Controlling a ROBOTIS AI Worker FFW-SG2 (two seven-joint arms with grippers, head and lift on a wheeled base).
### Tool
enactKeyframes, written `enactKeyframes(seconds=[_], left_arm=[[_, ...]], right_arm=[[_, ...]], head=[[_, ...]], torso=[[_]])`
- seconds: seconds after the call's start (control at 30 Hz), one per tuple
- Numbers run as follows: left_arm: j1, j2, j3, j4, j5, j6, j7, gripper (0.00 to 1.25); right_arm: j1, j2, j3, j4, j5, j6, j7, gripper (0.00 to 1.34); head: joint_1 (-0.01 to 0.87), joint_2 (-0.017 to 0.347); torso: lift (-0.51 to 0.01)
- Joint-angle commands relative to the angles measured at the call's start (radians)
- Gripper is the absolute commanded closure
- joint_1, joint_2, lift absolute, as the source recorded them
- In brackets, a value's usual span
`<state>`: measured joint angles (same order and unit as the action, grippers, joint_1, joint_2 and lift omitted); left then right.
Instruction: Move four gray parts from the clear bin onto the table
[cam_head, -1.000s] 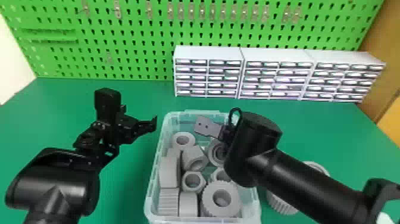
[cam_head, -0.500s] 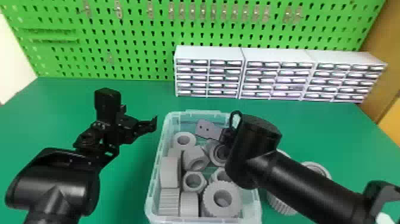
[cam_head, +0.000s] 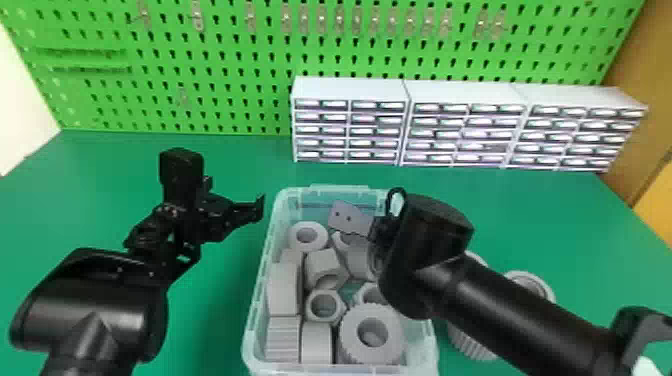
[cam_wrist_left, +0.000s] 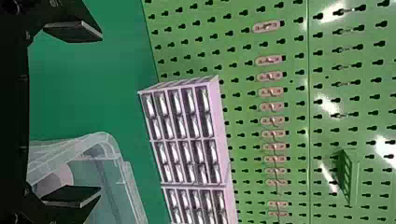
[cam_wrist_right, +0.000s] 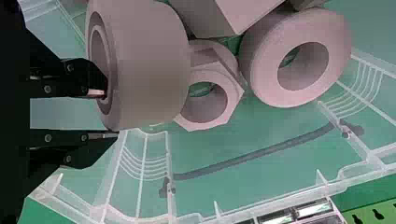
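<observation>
Grasping the wall of a wide gray ring-shaped part, the right claw reaches into the far end of the clear bin. One of its fingers sits in the part's hollow, the other against the outside. Around that part lie other gray ones: a round ring towards the far left corner, a hex-ended part near the middle, and a toothed gear at the near end. On the green tabletop, to the right of the bin, are a ribbed part and a round part, both partly behind the right arm. The left claw hangs left of the bin, above the tabletop, released and empty, its fingers wide apart
</observation>
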<state>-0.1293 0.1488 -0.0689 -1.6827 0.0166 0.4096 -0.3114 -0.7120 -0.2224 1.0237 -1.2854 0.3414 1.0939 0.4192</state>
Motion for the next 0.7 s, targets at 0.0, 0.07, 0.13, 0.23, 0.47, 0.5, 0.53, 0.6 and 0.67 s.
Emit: enactKeyframes(seconds=[0.0,0.07,0.13,0.23,0.47,0.5,0.53,0.6,0.67], left_arm=[[0.0,0.0,0.001,0.0,0.0,0.0,0.0,0.13],[0.0,0.0,0.001,0.0,0.0,0.0,0.0,0.13],[0.0,0.0,0.001,0.0,0.0,0.0,0.0,0.13],[0.0,0.0,0.001,0.0,0.0,0.0,0.0,0.13],[0.002,0.0,0.003,0.0,0.002,0.0,0.0,0.13],[0.002,0.0,0.001,0.0,0.002,0.0,0.0,0.13],[0.002,0.0,0.001,0.0,0.002,0.0,0.0,0.13],[0.004,0.0,0.0,0.0,0.002,0.0,0.0,0.13],[0.005,0.0,0.0,0.0,0.002,0.0,0.0,0.13]], right_arm=[[0.002,0.0,-0.007,0.0,-0.001,-0.003,0.0,1.01],[-0.001,0.001,-0.008,0.0,-0.001,-0.003,0.0,1.01],[-0.001,0.0,-0.01,0.0,0.001,-0.008,0.0,1.01],[0.002,0.0,-0.013,0.0,0.001,-0.011,0.001,1.01],[-0.006,0.003,-0.03,-0.029,0.022,-0.011,0.0,1.01],[-0.007,0.003,-0.033,-0.035,0.027,-0.011,0.001,1.01],[-0.007,0.003,-0.036,-0.045,0.033,-0.011,0.001,1.01],[-0.009,0.003,-0.047,-0.063,0.039,-0.011,0.001,1.01],[-0.009,0.003,-0.06,-0.086,0.044,-0.008,0.0,1.01]], head=[[0.686,0.026],[0.686,0.026],[0.686,0.026],[0.686,0.026],[0.686,0.026],[0.686,0.026],[0.686,0.026],[0.686,0.026],[0.686,0.026]], torso=[[-0.05],[-0.05],[-0.05],[-0.05],[-0.05],[-0.05],[-0.05],[-0.05],[-0.05]])
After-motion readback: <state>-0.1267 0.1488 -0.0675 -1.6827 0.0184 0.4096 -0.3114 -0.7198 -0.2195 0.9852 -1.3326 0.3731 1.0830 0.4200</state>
